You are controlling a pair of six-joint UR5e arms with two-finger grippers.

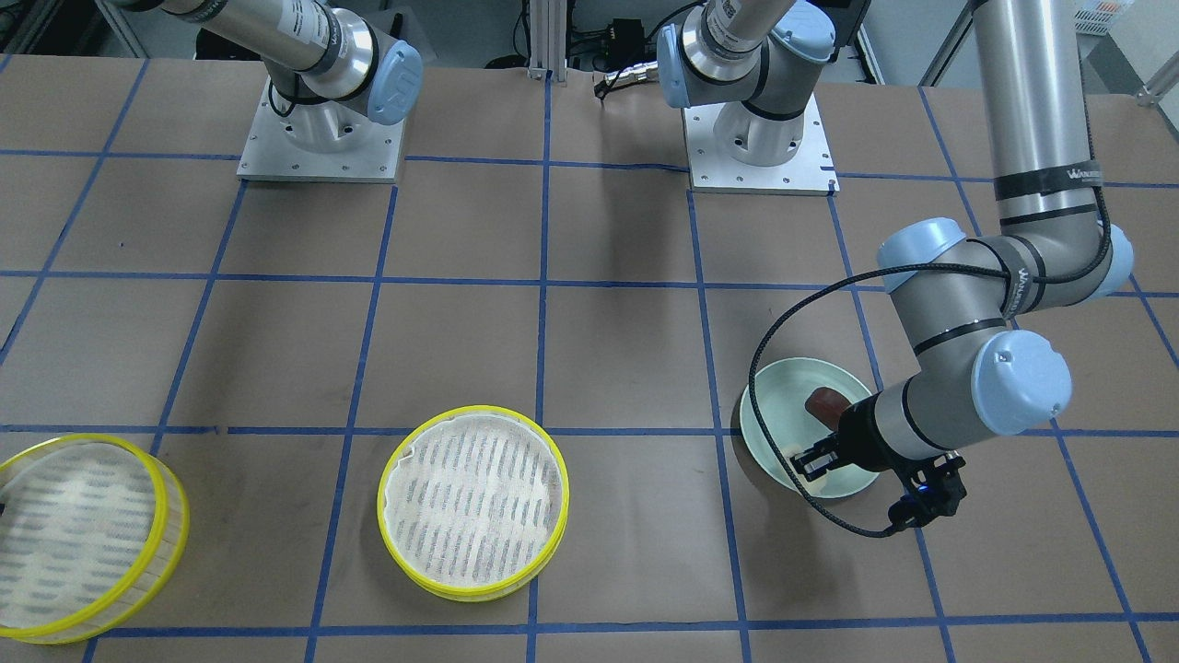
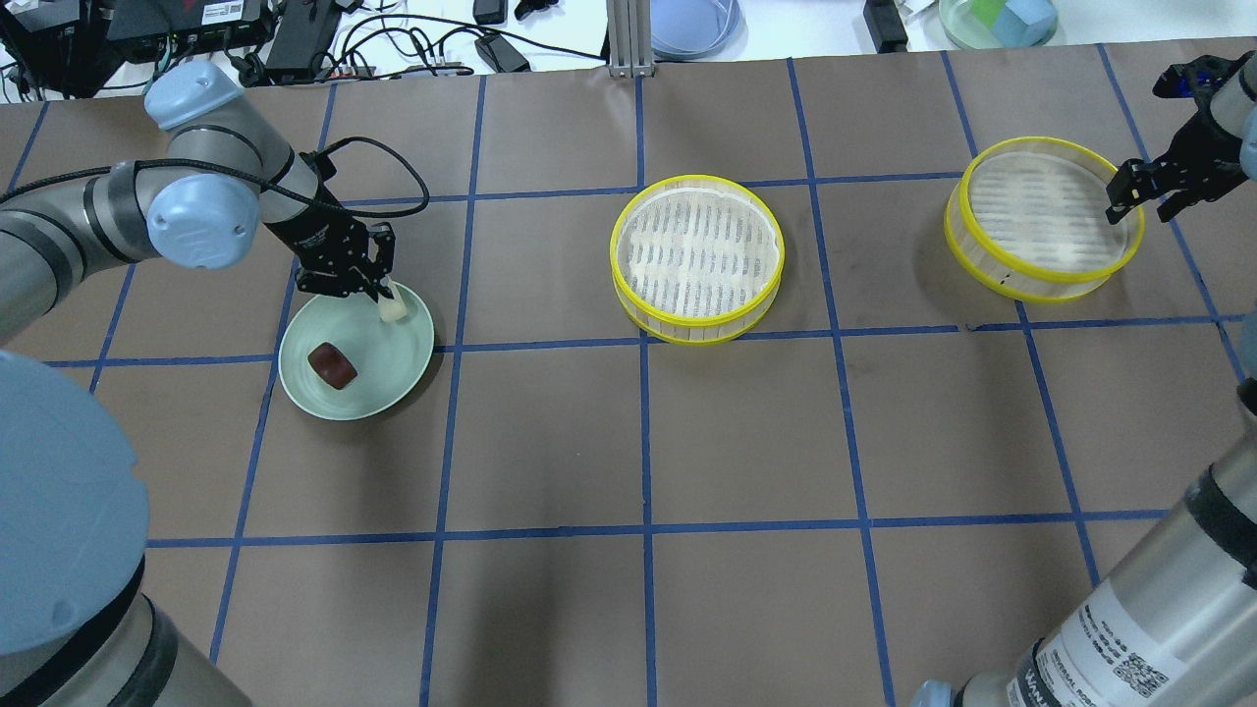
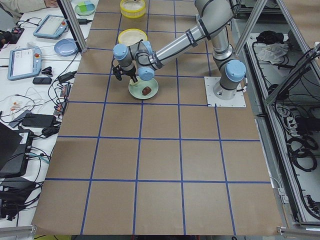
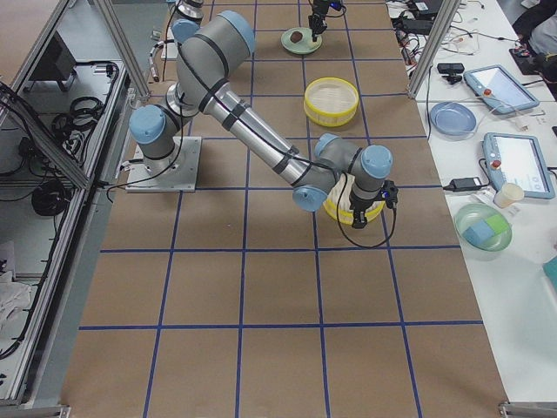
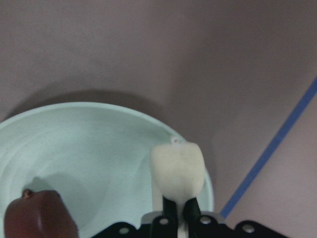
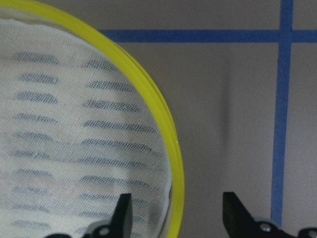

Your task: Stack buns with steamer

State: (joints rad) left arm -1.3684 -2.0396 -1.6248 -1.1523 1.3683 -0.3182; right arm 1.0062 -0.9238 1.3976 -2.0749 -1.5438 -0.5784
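Note:
My left gripper (image 2: 386, 298) is shut on the pale cream bun (image 2: 394, 308) and holds it over the far rim of the pale green plate (image 2: 393, 365). In the left wrist view the cream bun (image 5: 177, 166) sits between the fingertips. The dark reddish-brown bun (image 2: 332, 365) lies in the plate. One yellow-rimmed steamer tray (image 2: 697, 257) stands mid-table and the other (image 2: 1046, 216) to the right. My right gripper (image 2: 1137, 192) is open at the right tray's edge. In the right wrist view its jaws straddle the yellow rim (image 6: 173, 163).
The table is covered in brown paper with a blue tape grid. Cables, boxes and dishes lie beyond the far edge (image 2: 687, 25). Both arm bases (image 1: 760, 138) stand at the robot side.

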